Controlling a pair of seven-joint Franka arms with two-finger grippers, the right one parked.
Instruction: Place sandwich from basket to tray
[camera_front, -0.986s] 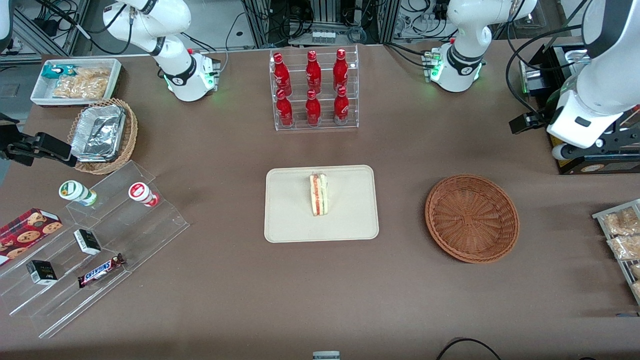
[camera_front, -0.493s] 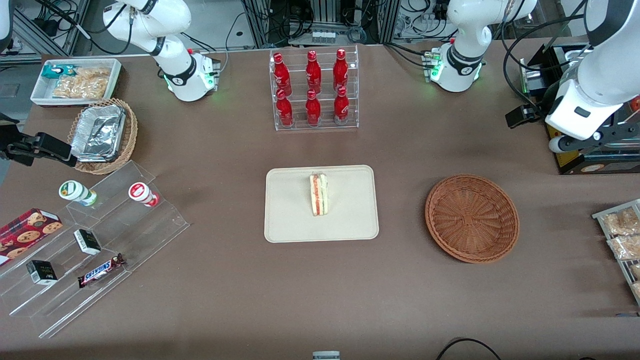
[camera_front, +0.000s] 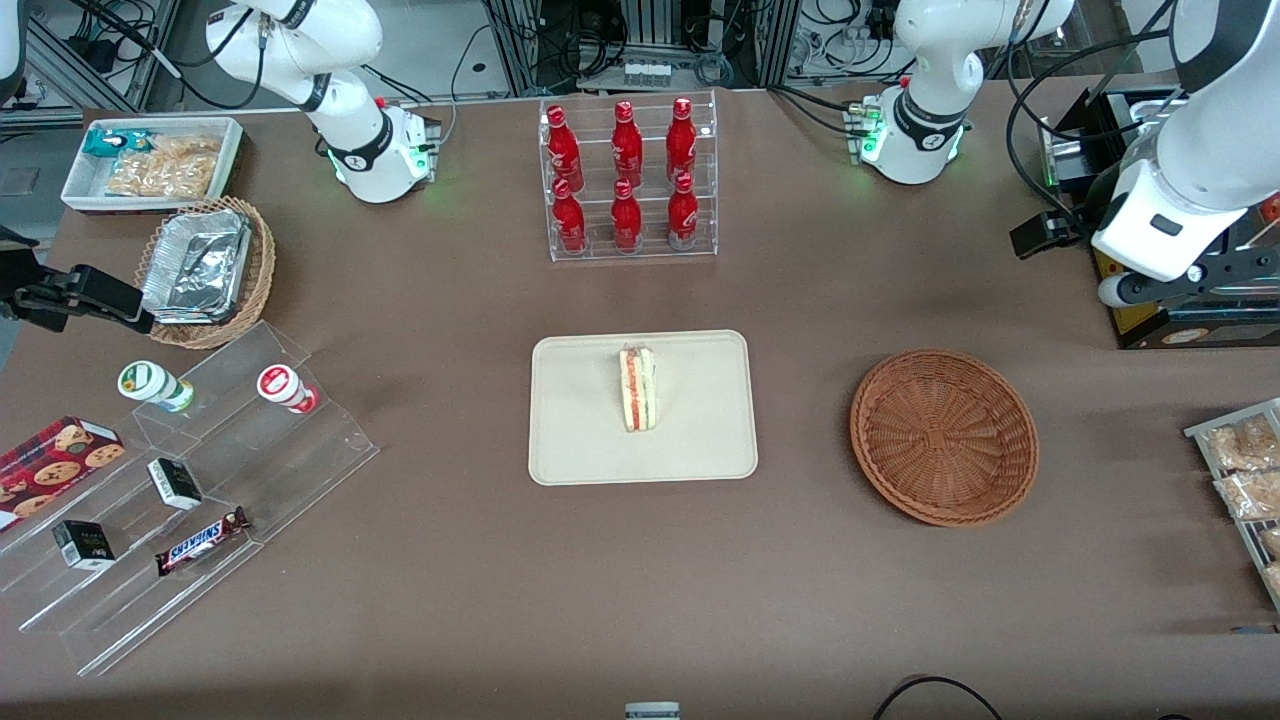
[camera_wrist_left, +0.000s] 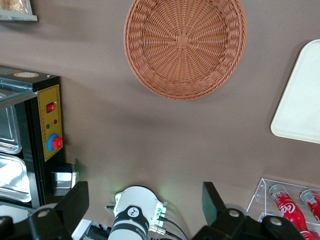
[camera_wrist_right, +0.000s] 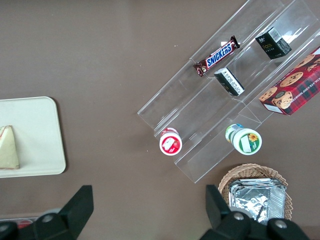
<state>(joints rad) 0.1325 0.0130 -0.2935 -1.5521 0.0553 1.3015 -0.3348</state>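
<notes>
Claw (camera_wrist_left: 145, 200) spread wide & empty, held high above the table near its working-arm end, well apart from basket (camera_front: 944, 436). Sandwich (camera_front: 637, 389) lies on tray (camera_front: 590, 450); basket holds nothing. Placing looks done imo; next only calls for parking arm, no regrasp.

Table (camera_front: 450, 600), brown top. Clock read from front cam, tray as centre, 12 = farthest from cam.
- Centre: tray (camera_front: 700, 450), cream.
- 3: basket (camera_front: 943, 436), red-brown wicker, apart from tray.
- 12: clear bottle rack (camera_front: 628, 180).
- 10: tan basket (camera_front: 258, 285); white bin (camera_front: 75, 190) farther out.
- 8–9: clear stepped shelf (camera_front: 310, 460).
- 11 & 1: arm bases (camera_front: 385, 165).
- 2: black box (camera_front: 1190, 330) at edge; gripper (camera_wrist_left: 144, 202) above this end, fingers wide apart.
- 3–4: snack rack (camera_front: 1240, 470), at edge.
</notes>
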